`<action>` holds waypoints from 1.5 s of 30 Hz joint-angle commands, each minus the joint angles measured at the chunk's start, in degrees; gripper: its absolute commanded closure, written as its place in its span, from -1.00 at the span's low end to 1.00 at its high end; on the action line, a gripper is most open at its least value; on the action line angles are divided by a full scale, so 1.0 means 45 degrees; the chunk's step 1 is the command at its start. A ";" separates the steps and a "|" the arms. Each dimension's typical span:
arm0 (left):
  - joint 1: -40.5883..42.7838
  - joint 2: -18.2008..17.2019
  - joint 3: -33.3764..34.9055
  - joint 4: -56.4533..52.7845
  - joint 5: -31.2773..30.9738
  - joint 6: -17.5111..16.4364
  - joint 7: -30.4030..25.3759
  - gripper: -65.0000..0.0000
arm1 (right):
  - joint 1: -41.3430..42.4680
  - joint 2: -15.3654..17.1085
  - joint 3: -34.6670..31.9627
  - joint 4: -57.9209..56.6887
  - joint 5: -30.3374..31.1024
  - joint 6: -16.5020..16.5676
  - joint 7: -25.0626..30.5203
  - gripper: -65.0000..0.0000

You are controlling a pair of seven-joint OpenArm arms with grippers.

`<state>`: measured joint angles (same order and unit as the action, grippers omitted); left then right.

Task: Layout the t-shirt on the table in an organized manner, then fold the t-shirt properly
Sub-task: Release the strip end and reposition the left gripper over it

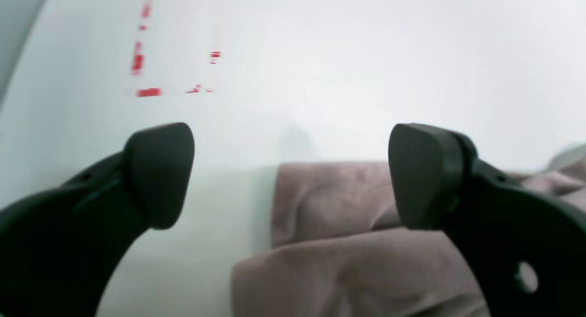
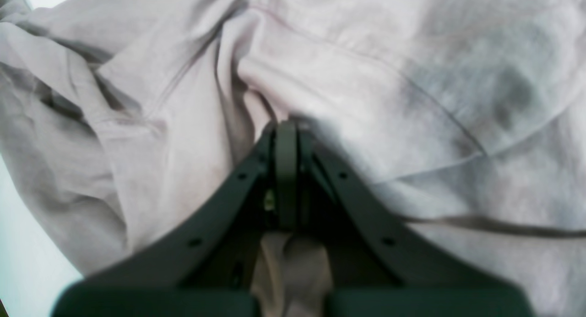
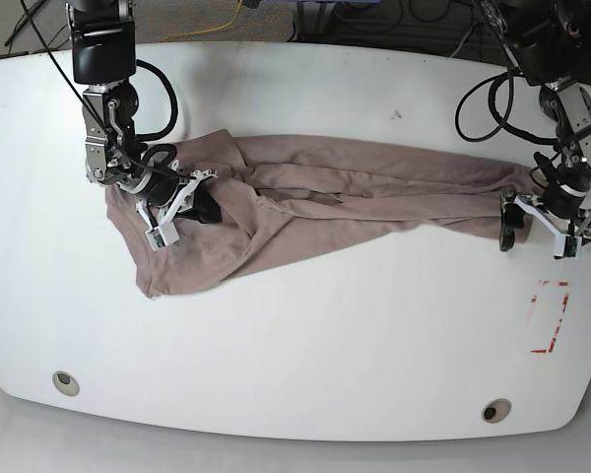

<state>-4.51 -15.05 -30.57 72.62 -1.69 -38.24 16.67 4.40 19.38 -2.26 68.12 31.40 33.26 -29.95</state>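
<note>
Left wrist view: the left gripper (image 1: 291, 175) has its jaws spread wide and holds nothing. A corner of the t-shirt (image 1: 348, 243) lies flat on the table (image 1: 366, 69) below and between the fingers, toward five o'clock. The red tape mark (image 1: 149, 60) sits at eleven o'clock, well apart from the cloth.

Right wrist view: the right gripper (image 2: 286, 138) is clamped tight on a pinch of the t-shirt (image 2: 366, 79), with a tuft of fabric bunched between the jaws and creases running out toward ten and two o'clock.

Base view: the t-shirt (image 3: 345, 202) lies pulled out in a long, wrinkled band across the middle of the table (image 3: 295, 355), from the right gripper (image 3: 202, 202) at nine o'clock to the left gripper (image 3: 532, 222) at three o'clock.

The laying-out step appears to be in hand; folding has not begun. The next move probably calls for the free gripper to take a fresh hold on an edge and spread the bunched cloth flat.
</note>
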 commanded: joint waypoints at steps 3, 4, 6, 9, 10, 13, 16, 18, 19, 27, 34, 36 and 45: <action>-0.0511 -0.0260 0.0297 -0.0499 -0.0180 0.0029 -0.0353 -1.00 | -0.0148 0.0080 -0.0093 -0.0143 -0.0814 -0.0172 -0.1109 1.00; -0.0531 -0.0260 0.0356 -0.0538 -0.0180 0.0029 -0.0353 -1.00 | -0.0148 0.0080 -0.0093 -0.0143 -0.0814 -0.0172 -0.1109 1.00; -0.0472 -0.0260 0.0414 -0.0460 -0.0180 0.0029 -0.0353 -1.00 | -0.0148 0.0080 -0.0093 -0.0143 -0.0814 -0.0191 -0.1109 1.00; -0.0023 -0.0260 0.0375 0.0087 -0.0200 0.0029 -0.0353 -1.00 | -0.0148 0.0080 -0.0093 -0.0143 -0.0814 -0.0211 -0.1109 1.00; 0.0290 -0.0260 0.0375 0.0458 -0.0219 0.0029 -0.0353 -1.00 | -0.0148 0.0080 -0.0093 -0.0143 -0.0814 -0.0211 -0.1109 1.00; 0.0896 -0.0280 0.0238 0.1415 -0.0219 0.0029 -0.0334 -1.00 | -0.0148 0.0080 -0.0093 -0.0143 -0.0814 -0.0211 -0.1109 1.00; 0.1716 -0.0280 -0.0231 0.2295 -0.0219 0.0029 -0.0314 -1.00 | -0.0148 0.0080 -0.0093 -0.0143 -0.0814 -0.0211 -0.1109 1.00; 0.2087 -0.0260 -0.0465 0.2627 -0.0219 0.0029 -0.0314 -1.00 | -0.0148 0.0080 -0.0093 -0.0143 -0.0814 -0.0211 -0.1109 1.00; 0.2224 -0.0260 -0.0582 0.2763 -0.0219 0.0009 -0.0314 -1.00 | -0.0148 0.0080 -0.0093 -0.0143 -0.0814 -0.0211 -0.1109 1.00; 0.2986 -0.0260 -0.1539 0.3017 -0.0239 0.0009 -0.0314 -1.00 | -0.0148 0.0080 -0.0093 -0.0143 -0.0814 -0.0211 -0.1109 1.00; 0.3084 -0.0221 -0.1539 0.2666 -0.0200 -0.0391 -0.0314 -1.00 | -0.0148 -0.0154 -0.0093 -0.0143 -0.0814 -0.0211 -0.1109 1.00; 0.3064 -0.0202 -0.1539 0.2470 -0.0200 -0.0391 -0.0314 -1.00 | -0.0148 -0.0193 -0.0093 -0.0143 -0.0814 -0.0211 -0.1109 1.00; 0.3045 0.0091 -0.1559 0.2255 -0.0180 -0.0391 -0.0314 -1.00 | -0.0168 -0.0272 -0.0093 -0.0163 -0.0814 -0.0211 -0.1109 1.00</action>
<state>9.80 -14.35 -37.28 81.84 -1.50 -39.92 16.71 4.38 17.80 -2.28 68.07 31.40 33.21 -29.93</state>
